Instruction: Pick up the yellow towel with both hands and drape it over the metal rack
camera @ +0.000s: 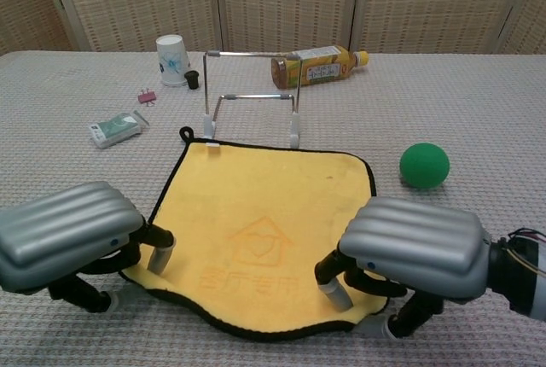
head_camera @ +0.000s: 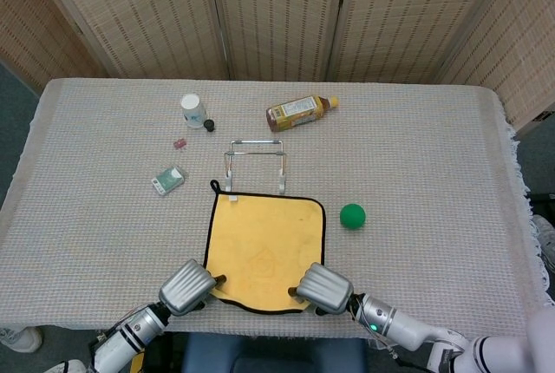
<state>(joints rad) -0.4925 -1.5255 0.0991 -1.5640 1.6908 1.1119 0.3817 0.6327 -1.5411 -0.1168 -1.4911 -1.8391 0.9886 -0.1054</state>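
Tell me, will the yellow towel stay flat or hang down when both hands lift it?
The yellow towel with black edging probably sags between the hands: its near edge already buckles. It looks thin and likely light. The small corner loop may dangle.

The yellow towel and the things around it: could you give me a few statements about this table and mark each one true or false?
1. The yellow towel already hangs over the metal rack. False: it lies flat on the table, in front of the rack.
2. The left robot hand and the right robot hand are both at the towel's near edge. True.
3. The green ball sits on the towel. False: it rests on the tablecloth, beside the towel.
4. The bottle lies on its side behind the rack. True.
5. The white cup is tipped over. False: it stands upright.
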